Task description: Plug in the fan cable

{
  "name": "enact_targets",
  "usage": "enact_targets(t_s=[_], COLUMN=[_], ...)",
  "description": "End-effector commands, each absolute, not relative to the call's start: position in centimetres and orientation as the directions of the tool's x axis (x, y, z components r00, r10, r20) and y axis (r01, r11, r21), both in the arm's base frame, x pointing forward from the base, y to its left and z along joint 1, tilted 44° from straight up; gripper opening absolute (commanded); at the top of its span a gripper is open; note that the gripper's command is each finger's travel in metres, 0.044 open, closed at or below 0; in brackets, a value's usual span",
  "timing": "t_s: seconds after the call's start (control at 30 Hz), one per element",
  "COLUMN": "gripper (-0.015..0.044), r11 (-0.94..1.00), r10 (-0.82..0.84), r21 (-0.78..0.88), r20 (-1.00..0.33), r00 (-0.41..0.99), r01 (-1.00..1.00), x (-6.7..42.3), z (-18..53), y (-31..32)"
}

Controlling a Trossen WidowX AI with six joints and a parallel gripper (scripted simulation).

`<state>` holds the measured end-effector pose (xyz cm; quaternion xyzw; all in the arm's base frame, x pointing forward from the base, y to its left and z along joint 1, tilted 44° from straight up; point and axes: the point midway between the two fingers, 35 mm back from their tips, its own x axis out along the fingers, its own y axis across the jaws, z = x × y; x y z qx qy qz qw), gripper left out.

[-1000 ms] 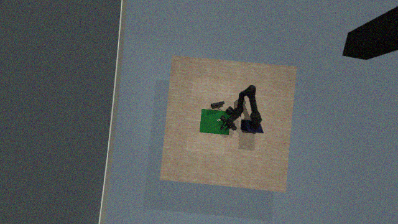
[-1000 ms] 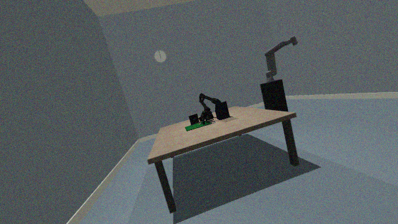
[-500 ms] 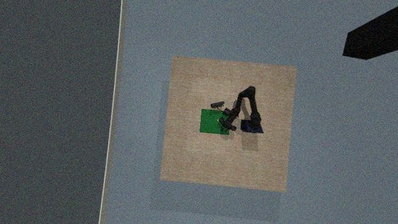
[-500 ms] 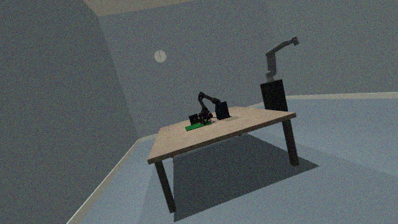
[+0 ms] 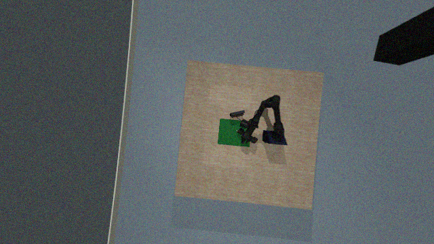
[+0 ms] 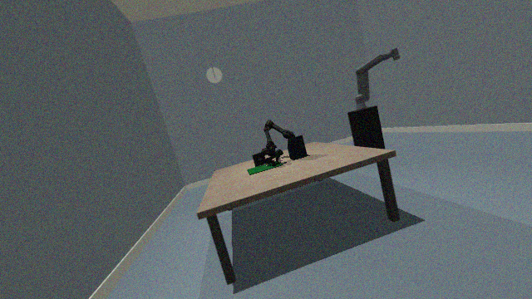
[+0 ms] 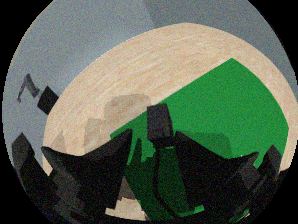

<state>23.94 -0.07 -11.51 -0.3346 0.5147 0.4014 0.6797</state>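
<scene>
Wooden tabletop point(image 6: 332, 166) in a grey-blue room; a wall clock point(image 6: 214, 75) hangs on the far wall.

Nearest in the wrist view: tool point(image 7: 156, 185), its two dark fingers spread partway with a gap between them. Nothing pinched; hold appears released.

Just beyond the fingers: dark plug point(image 7: 158, 124) near the green board's edge. Whether it is seated on the header cannot be judged. The cable itself is a thin dark line running down from the plug.

From above, the tool point(image 5: 247, 135) sits over the board's point(image 5: 228, 133) edge nearest the arm base point(image 5: 284, 142). The fan point(image 5: 237, 114) stands just off the board's far edge, presumably so the short lead reaches the header.

Judgement: whether the plug is inserted stays open; if it is not, remaining steps are gripping it and pushing it onto the header, and either way then pulling the tool away so it touches nothing.

Far background: second arm on a dark pedestal point(image 6: 366, 126), apparently idle.
</scene>
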Motion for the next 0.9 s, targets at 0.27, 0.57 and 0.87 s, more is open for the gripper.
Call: enact_targets(t_s=[0.27, 0.57, 0.87], gripper=[0.0205, 0.0205, 0.0205], r11=[0.487, 0.521, 0.541], r10=[0.105, -0.032, -0.178], r21=[0.051, 0.032, -0.025], r20=[-0.995, -0.998, -0.98], r00=[0.0, -0.057, -0.085], r01=[-0.872, -0.853, -0.841], x=[23.8, 23.7, 23.7], z=[-12.8, -12.4, -11.7], y=[1.8, 2.2, 2.6])
